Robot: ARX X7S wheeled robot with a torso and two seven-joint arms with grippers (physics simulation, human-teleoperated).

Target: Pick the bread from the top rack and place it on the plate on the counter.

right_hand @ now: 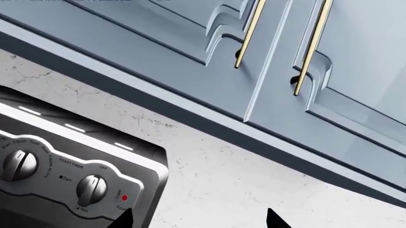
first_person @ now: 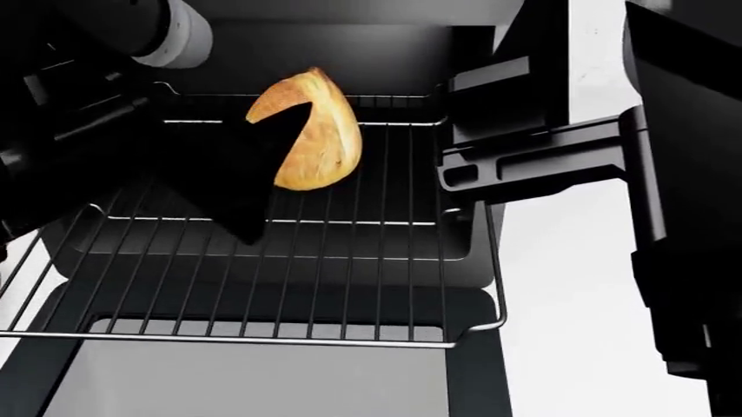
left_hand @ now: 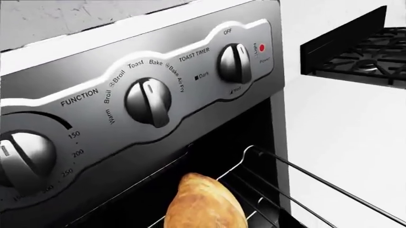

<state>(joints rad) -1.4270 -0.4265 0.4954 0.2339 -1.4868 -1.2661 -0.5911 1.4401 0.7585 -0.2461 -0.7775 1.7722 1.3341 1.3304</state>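
Golden-brown bread sits tilted on the pulled-out wire rack, reached for by the open dark left gripper, whose one visible finger lies across the loaf. Judgement: the pick is not made yet; the carry and placement remain. No plate shows in any view. The white counter lies to the right of the oven. The right gripper points at the cabinets, fingertips spread wide, empty.

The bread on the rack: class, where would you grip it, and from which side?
Grip the bread across its narrow width, coming from the rack's open front. It's an oval roll; the oven walls appear to block other sides.
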